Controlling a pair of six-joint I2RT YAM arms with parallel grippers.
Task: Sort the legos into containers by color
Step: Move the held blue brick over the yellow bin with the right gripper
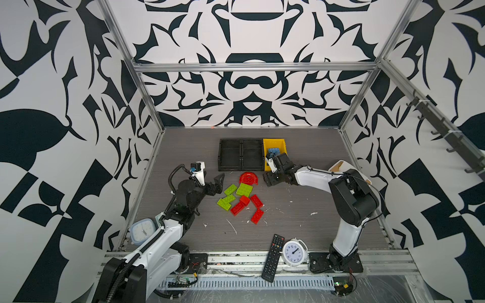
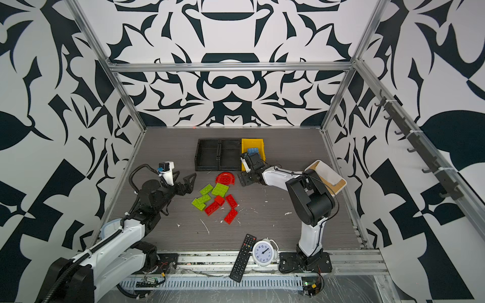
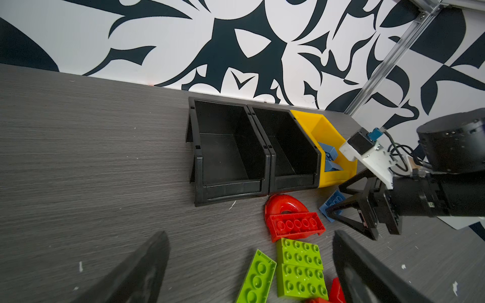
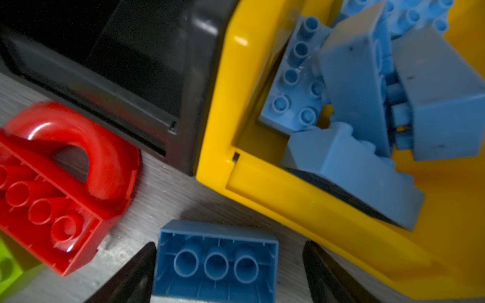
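A blue brick point(image 4: 215, 262) lies hollow side up on the table just in front of the yellow bin point(image 4: 288, 204). My right gripper point(image 4: 228, 272) straddles it. One finger is against its side, and a gap shows at the other. Several blue bricks point(image 4: 354, 91) are piled in the bin point(image 1: 273, 144). The joined black trays point(image 1: 241, 157) hold nothing. A red half-round piece point(image 1: 248, 178), lime green bricks point(image 1: 244, 189) and red bricks point(image 1: 257, 216) lie loose mid-table. My left gripper point(image 1: 220, 184) is wide open, just left of the green ones point(image 3: 300, 267).
A black remote point(image 1: 273, 258) and a white alarm clock point(image 1: 294, 251) sit at the front edge. A pale blue clock point(image 1: 141, 230) is at the front left by my left arm. A white box with a partly tan inside stands behind my right arm.
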